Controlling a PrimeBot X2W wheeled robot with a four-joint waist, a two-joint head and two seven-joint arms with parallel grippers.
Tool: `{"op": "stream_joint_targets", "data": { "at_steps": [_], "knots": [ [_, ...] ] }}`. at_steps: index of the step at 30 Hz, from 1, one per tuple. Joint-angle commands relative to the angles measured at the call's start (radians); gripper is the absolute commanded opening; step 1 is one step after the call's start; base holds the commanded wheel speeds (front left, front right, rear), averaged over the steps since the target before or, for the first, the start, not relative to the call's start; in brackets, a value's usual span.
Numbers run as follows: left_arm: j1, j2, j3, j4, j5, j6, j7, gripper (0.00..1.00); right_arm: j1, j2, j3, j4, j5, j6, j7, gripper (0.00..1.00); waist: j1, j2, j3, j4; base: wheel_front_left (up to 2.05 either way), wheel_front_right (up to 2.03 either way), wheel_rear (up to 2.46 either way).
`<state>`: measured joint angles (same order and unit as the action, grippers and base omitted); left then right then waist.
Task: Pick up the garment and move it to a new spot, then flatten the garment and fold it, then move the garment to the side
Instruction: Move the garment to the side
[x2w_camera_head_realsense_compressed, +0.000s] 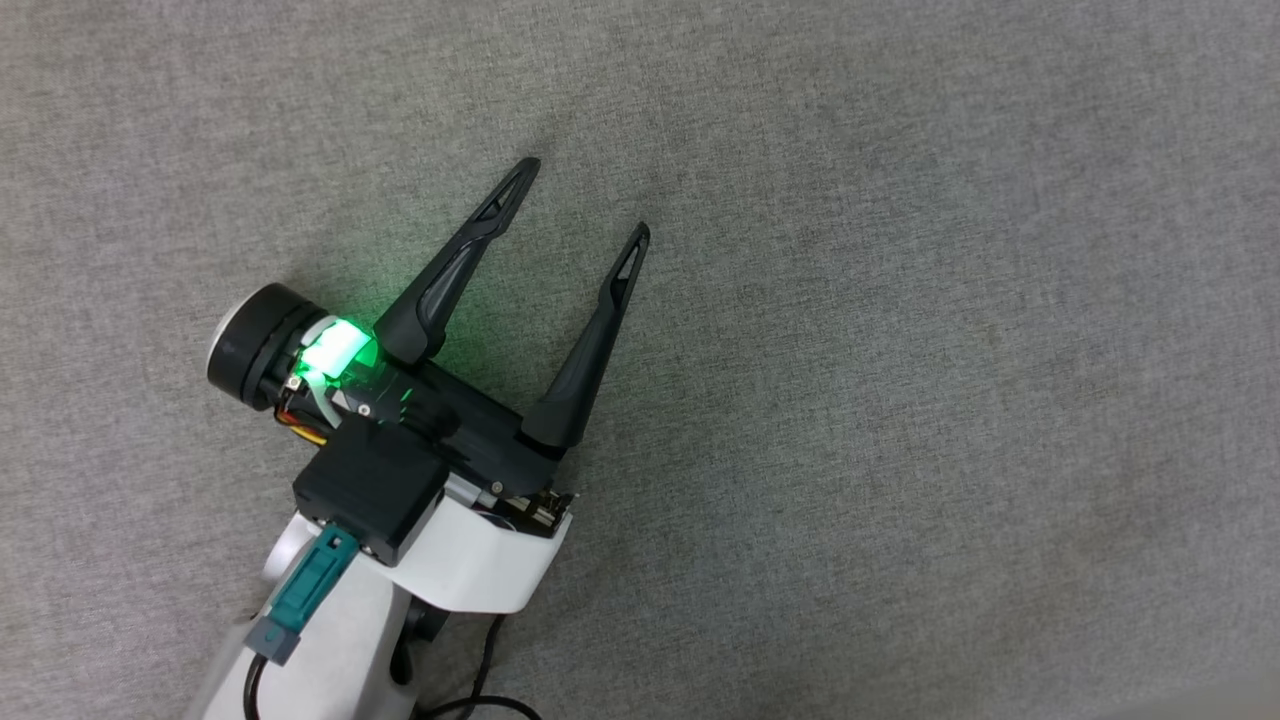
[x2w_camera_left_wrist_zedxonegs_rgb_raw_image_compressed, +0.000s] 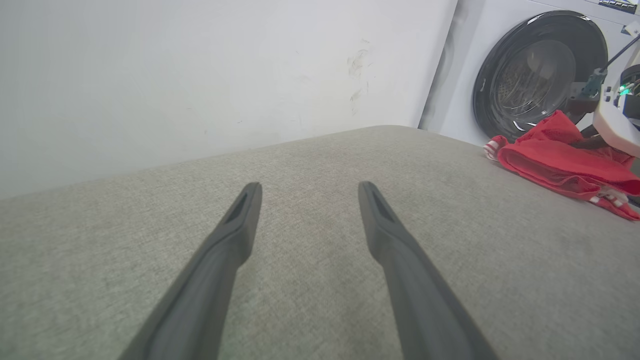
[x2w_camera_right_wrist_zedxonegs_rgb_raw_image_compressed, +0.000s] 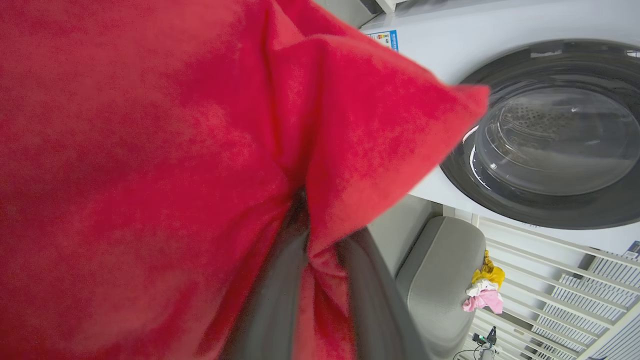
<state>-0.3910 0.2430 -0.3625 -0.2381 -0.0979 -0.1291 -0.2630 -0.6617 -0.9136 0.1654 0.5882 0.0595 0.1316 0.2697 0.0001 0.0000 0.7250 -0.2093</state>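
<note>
- Head view: left gripper (x2w_camera_head_realsense_compressed: 585, 198) hovers over the bare grey padded surface (x2w_camera_head_realsense_compressed: 900, 400), fingers spread wide, nothing between them. No cloth near it here.
- Left wrist view: left gripper (x2w_camera_left_wrist_zedxonegs_rgb_raw_image_compressed: 308, 187) again spread wide and empty, pointing across the grey surface toward the white wall (x2w_camera_left_wrist_zedxonegs_rgb_raw_image_compressed: 150, 75).
- The garment (x2w_camera_left_wrist_zedxonegs_rgb_raw_image_compressed: 555, 160) is a folded red bundle with striped trim showing, at the far right of the surface, in front of the washing machine (x2w_camera_left_wrist_zedxonegs_rgb_raw_image_compressed: 535, 75) door and well apart from the left gripper.
- Most of the bundle rests on the surface. One peak is pulled up toward the right arm (x2w_camera_left_wrist_zedxonegs_rgb_raw_image_compressed: 617, 120), which is right at it.
- Right wrist view: right gripper (x2w_camera_right_wrist_zedxonegs_rgb_raw_image_compressed: 320, 260) is nearly closed, its two dark fingers (x2w_camera_right_wrist_zedxonegs_rgb_raw_image_compressed: 280, 300) pinching a fold of red cloth. The garment (x2w_camera_right_wrist_zedxonegs_rgb_raw_image_compressed: 150, 175) drapes over the fingers and blocks most of the frame.
- Washing machine door (x2w_camera_right_wrist_zedxonegs_rgb_raw_image_compressed: 550, 135) is behind. A small pile of yellow, white and pink clothes (x2w_camera_right_wrist_zedxonegs_rgb_raw_image_compressed: 482, 290) lies on a grey pad lower down, not part of this job.
- Progress, my read: near the end. The move to the side looks made and the release barely begun, as the bundle is mostly down.
- Left to do: let go of the folded garment at the side and draw the arms back. The left gripper has no more part in it.
- Lettering and number not visible, so I cannot tell which side faces up.
</note>
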Motion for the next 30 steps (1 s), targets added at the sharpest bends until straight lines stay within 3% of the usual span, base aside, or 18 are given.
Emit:
{"op": "stream_joint_targets", "data": {
  "at_steps": [1,10,19,27,30],
  "knots": [
    [-0.004,0.003,0.001,0.007,0.004,-0.001,-0.002,1.00,-0.029,0.017,-0.018,0.013,-0.023,-0.002,-0.015,1.00,-0.0001,0.0000,-0.008,0.002,0.00,0.00,0.00],
    [0.043,-0.039,0.041,0.027,-0.008,-0.001,-0.002,1.00,-0.053,0.093,-0.096,-0.017,-0.043,-0.002,-0.064,1.00,-0.0001,0.0000,-0.151,0.010,0.00,0.00,0.00],
    [0.156,-0.078,0.148,0.049,-0.004,0.025,-0.002,1.00,0.018,0.247,-0.166,-0.194,0.012,-0.001,-0.186,1.00,-0.0001,0.0000,-0.353,0.051,0.00,0.00,0.00],
    [0.289,-0.116,0.258,0.096,-0.038,0.062,-0.002,1.00,0.210,0.482,-0.251,-0.450,0.102,-0.001,-0.255,1.00,-0.0001,0.0000,-0.504,0.120,0.00,0.00,0.00],
    [0.328,-0.121,0.300,0.124,-0.050,0.070,-0.002,1.00,0.303,0.549,-0.235,-0.520,0.117,-0.001,-0.267,1.00,-0.0001,0.0000,-0.541,0.141,0.00,0.00,0.00]
  ]
}}
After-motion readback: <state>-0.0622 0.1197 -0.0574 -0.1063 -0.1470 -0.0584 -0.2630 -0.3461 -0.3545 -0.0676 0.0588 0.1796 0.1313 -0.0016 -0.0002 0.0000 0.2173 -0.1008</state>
